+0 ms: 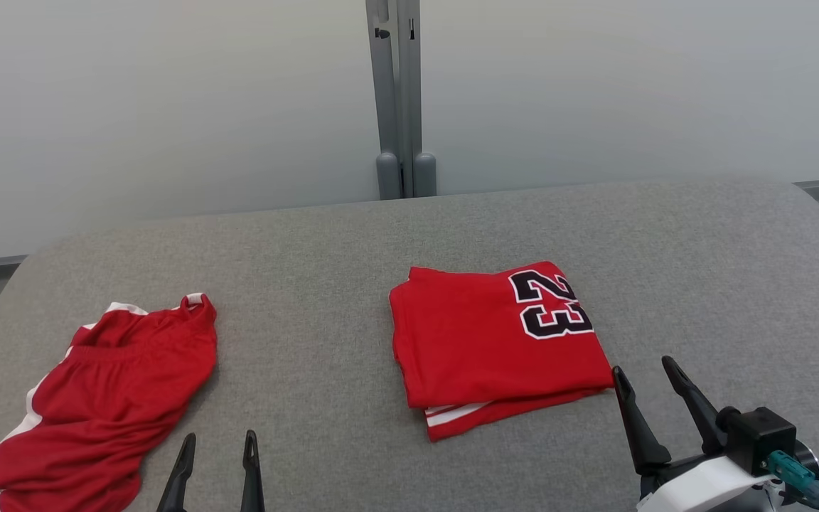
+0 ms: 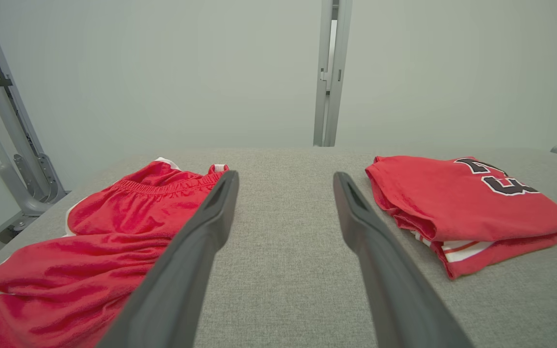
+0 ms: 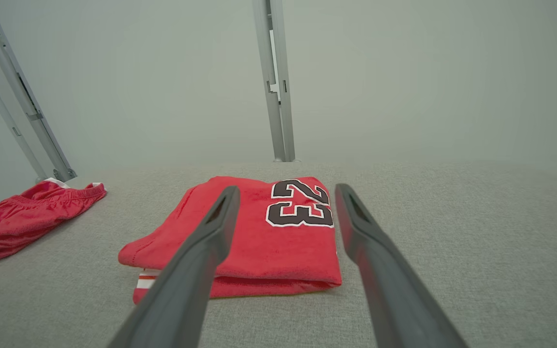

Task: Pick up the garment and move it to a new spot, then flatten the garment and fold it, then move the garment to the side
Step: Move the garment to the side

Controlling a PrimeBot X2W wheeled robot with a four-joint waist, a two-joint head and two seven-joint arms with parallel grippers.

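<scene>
A: Head view — folded jersey lies central on the desk, right hand spread and empty beside its near corner.
B: Left wrist: left hand wide, empty too — between jersey and crumpled shorts.
A: Right wrist: grip all layers together, I'd say.

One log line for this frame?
left tool open, empty | right tool open, empty | folded garment mid table | shorts crumpled, robot's left
</scene>
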